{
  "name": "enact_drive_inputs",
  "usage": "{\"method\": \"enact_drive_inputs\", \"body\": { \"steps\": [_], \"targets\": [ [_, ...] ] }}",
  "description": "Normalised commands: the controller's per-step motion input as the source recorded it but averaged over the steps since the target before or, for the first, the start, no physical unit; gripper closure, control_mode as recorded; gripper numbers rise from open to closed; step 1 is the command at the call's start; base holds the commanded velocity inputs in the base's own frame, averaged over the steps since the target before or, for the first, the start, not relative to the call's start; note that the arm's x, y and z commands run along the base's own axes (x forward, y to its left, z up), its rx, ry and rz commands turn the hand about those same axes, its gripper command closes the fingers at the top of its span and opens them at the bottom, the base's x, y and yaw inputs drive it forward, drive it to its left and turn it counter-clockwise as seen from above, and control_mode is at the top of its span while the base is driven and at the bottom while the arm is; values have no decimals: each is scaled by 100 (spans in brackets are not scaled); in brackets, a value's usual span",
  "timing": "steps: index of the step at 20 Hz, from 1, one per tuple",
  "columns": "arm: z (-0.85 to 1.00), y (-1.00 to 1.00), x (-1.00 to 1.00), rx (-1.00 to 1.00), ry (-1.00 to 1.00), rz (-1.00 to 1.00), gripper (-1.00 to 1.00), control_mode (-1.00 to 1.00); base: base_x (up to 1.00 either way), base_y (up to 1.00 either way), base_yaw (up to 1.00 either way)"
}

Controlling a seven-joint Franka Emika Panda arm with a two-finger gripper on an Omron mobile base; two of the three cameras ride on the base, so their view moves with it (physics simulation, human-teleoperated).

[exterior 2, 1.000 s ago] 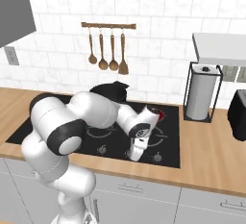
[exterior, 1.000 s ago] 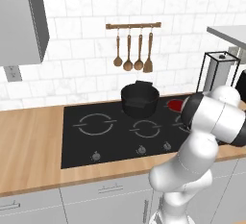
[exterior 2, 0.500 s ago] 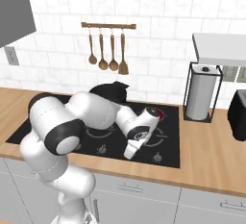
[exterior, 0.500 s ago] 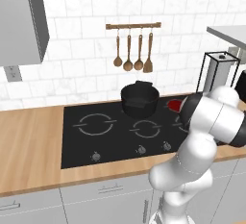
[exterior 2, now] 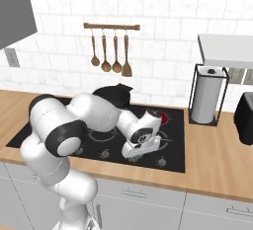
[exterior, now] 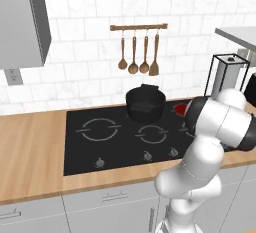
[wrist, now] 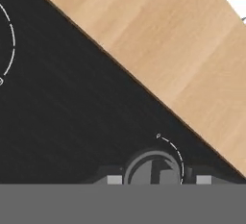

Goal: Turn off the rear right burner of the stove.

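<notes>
Rear right burner (exterior: 181,108) glows red at the stove's (exterior: 115,144) back right, just right of the pot (exterior: 145,103). Pincer (wrist: 158,180) sits low over a front knob (wrist: 154,169), fingertips spread either side of it. Knob's ridge runs top-to-bottom in the hand view.

White tiled wall (exterior: 80,52), wooden counter (exterior: 30,157), apparently grey cabinets (exterior: 30,217).

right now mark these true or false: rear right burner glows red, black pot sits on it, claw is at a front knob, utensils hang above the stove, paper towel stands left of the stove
1. The rear right burner glows red. True.
2. The black pot sits on it. False: the pot stands beside it.
3. The claw is at a knob on the stove. True.
4. Utensils hang on the wall above the stove. True.
5. The paper towel stands left of the stove. False: right.
</notes>
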Motion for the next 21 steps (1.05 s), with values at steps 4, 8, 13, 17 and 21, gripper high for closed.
{"method": "enact_drive_inputs", "body": {
  "steps": [4,8,13,17,21],
  "targets": [
    [-50,46,0,-5,26,-88,100,-100,0,0,0],
    [-51,39,0,-4,23,-92,100,-100,0,0,0],
    [-54,21,-1,-3,19,-94,100,-100,0,0,0],
    [-8,-21,3,2,2,-2,100,-100,0,0,0],
    [0,0,0,0,0,0,100,-100,0,0,0]
  ]
}}
